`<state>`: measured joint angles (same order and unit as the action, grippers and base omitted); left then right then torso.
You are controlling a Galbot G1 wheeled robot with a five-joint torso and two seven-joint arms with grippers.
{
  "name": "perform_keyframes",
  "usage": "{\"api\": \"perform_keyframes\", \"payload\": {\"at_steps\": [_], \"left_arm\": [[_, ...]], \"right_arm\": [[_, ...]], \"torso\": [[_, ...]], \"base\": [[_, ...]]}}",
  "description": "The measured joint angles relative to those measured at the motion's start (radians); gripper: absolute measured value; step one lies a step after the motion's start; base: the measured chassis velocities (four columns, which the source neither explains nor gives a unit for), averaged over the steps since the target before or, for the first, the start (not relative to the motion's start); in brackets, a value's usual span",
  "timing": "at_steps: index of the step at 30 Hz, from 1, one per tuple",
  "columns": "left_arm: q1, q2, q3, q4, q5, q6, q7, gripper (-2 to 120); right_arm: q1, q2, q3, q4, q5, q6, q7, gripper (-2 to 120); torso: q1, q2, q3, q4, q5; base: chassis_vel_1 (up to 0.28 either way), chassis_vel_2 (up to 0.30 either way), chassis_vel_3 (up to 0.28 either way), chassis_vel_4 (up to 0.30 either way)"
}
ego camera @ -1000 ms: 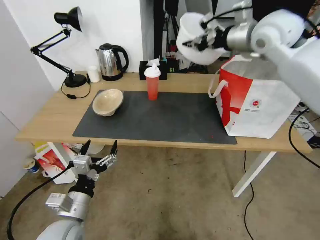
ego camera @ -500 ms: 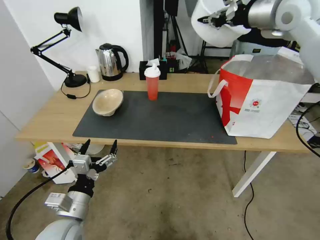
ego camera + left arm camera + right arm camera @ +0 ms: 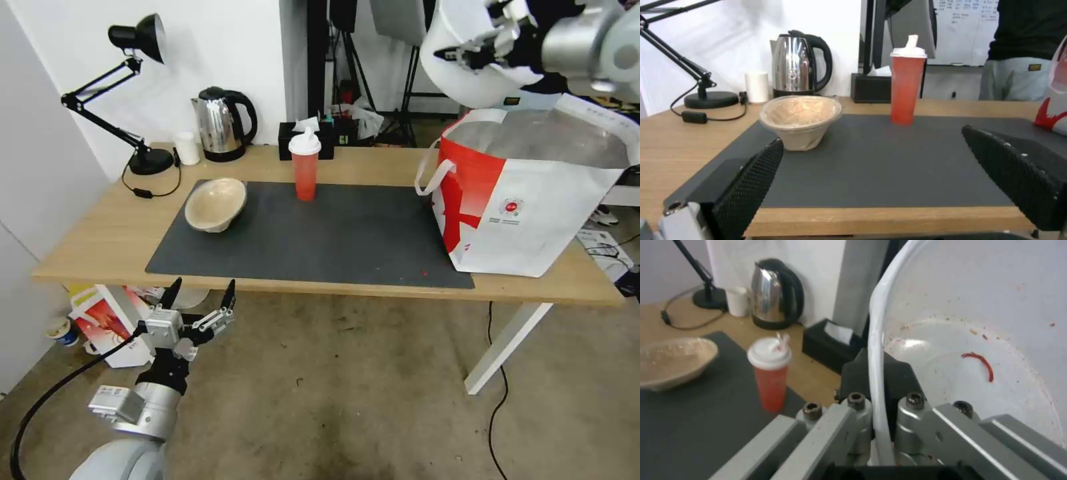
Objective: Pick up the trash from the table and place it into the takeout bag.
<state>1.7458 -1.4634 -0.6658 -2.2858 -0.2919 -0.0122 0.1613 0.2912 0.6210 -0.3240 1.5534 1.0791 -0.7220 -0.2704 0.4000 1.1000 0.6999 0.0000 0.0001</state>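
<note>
My right gripper (image 3: 483,50) is shut on the rim of the big white plastic bowl (image 3: 470,70), holding it high above the open top of the takeout bag (image 3: 527,200). Up close the bowl (image 3: 978,350) shows red stains inside, with its rim pinched between the fingers (image 3: 858,373). The red drink cup (image 3: 305,167) stands at the far edge of the dark mat (image 3: 320,233). A beige pulp bowl (image 3: 215,203) lies tilted on the mat's left end. My left gripper (image 3: 198,300) waits open in front of the table's front edge, facing the pulp bowl (image 3: 800,120) and cup (image 3: 907,86).
A kettle (image 3: 220,123), a small white cup (image 3: 187,148), a desk lamp (image 3: 137,80) and a black tissue box (image 3: 305,139) line the table's back edge. A red-and-white printed box (image 3: 107,323) sits on the floor under the table (image 3: 100,233). Cables trail at the right.
My right arm has carried the white bowl to the right and higher, from beside the bag's left edge to above its opening. The left arm has not moved.
</note>
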Motion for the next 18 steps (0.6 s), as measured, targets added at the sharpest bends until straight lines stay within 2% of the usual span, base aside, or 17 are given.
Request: {"api": "perform_keyframes", "payload": {"at_steps": [6,11,15,18], "left_arm": [[0.001,0.003,-0.001,-0.001,-0.008,0.0,0.0,100],[0.001,0.007,0.001,-0.002,-0.014,0.0,0.001,100],[-0.001,0.01,0.004,-0.001,-0.014,-0.001,0.002,100],[0.0,0.012,0.005,0.008,-0.014,-0.003,0.003,100]], "right_arm": [[-0.027,-0.026,0.018,0.02,0.0,0.0,0.0,0],[-0.098,-0.088,0.065,0.06,0.0,0.0,0.0,0],[-0.231,-0.141,0.157,0.114,0.0,0.0,0.0,0],[-0.402,-0.186,0.284,0.168,-0.003,0.0,0.001,0]], "torso": [[0.0,0.0,0.0,0.0,0.0001],[0.0,0.0,0.0,-0.0001,0.0],[0.0,0.0,0.0,0.0001,0.0],[0.0,0.0,0.0,-0.0002,0.0003]], "base": [[0.0,0.0,0.0,0.0],[0.0,0.0,0.0,0.0],[0.0,0.0,0.0,0.0],[0.0,0.0,0.0,0.0]]}}
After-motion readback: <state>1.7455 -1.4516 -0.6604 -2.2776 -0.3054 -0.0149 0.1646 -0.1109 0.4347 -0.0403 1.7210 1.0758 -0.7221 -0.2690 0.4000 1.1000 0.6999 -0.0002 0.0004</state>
